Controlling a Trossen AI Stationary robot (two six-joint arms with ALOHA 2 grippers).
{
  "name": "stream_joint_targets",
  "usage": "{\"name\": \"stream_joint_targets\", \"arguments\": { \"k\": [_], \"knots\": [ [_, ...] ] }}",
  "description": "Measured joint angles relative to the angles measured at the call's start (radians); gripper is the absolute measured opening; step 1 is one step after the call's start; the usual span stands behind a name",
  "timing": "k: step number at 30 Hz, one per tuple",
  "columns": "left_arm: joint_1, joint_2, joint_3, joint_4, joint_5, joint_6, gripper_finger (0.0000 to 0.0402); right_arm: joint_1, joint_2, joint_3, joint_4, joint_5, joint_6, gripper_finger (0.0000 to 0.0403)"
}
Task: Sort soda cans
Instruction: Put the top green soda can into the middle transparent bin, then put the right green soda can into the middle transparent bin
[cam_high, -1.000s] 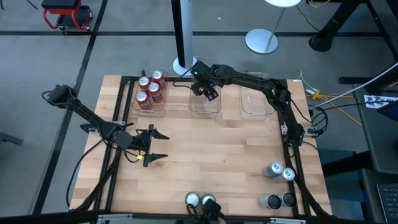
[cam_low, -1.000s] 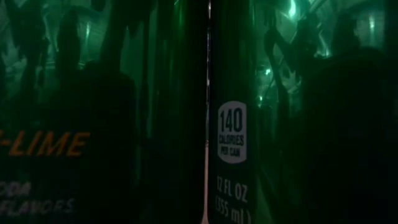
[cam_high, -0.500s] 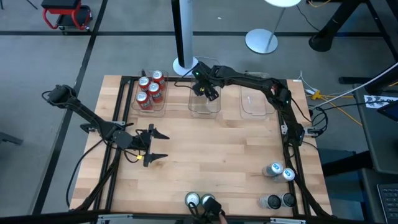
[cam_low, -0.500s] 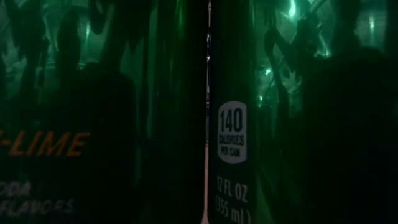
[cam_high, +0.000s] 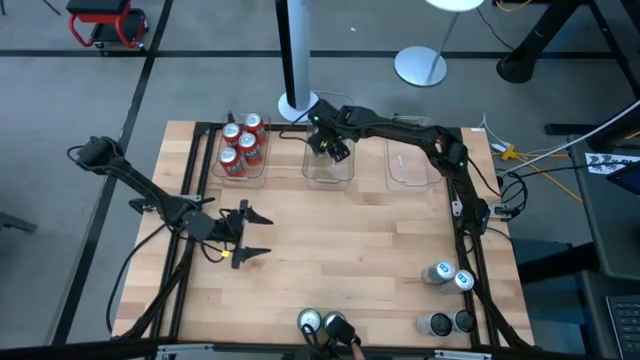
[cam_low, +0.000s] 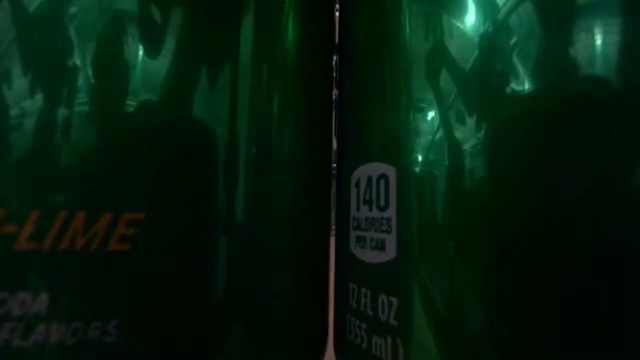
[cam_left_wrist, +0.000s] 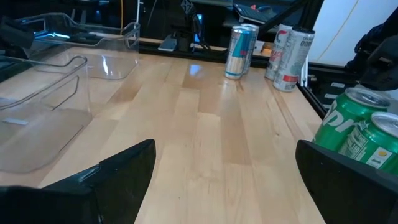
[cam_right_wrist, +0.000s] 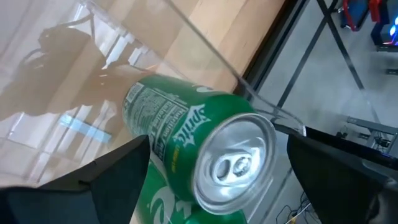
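The green can (cam_right_wrist: 186, 143) standing in the clear bin (cam_right_wrist: 205, 50) has the word "Sprite" in white letters on its side, with small print beside it too tiny to read.

The dark green can (cam_low: 375, 200) right in front of the low camera says "140 CALORIES PER CAN", and under that "12 FL OZ (355 mL)". On the can (cam_low: 100, 240) next to it are orange letters "-LIME", and under them "SODA" and "FLAVORS".
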Motion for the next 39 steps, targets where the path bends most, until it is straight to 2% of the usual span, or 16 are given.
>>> {"name": "stream_joint_targets", "arguments": {
  "k": [8, 17, 22, 26, 32, 39],
  "knots": [
    [0.0, 0.012, 0.0, 0.014, 0.0, 0.006, 0.0375, 0.009, 0.002, 0.063, -0.084, 0.013, -0.009, 0.0378],
    [0.0, 0.012, 0.0, 0.013, 0.0, 0.008, 0.0375, 0.121, 0.003, 0.303, -0.323, 0.012, -0.042, 0.0378],
    [0.0, 0.012, 0.0, 0.012, 0.0, 0.006, 0.0375, 0.253, 0.003, 0.423, -0.441, 0.011, -0.065, 0.0378],
    [0.0, 0.012, 0.0, 0.012, 0.0, 0.004, 0.0375, 0.371, -0.055, 0.393, -0.486, -0.032, -0.069, 0.0379],
    [0.0, 0.012, 0.0, 0.006, 0.0, -0.007, 0.0375, 0.567, -0.111, 0.393, -0.57, 0.012, 0.054, 0.0379],
    [0.0, 0.012, 0.0, 0.008, -0.001, -0.006, 0.0375, 0.788, -0.126, 0.393, -0.591, 0.065, 0.197, 0.0379]
  ]
}}
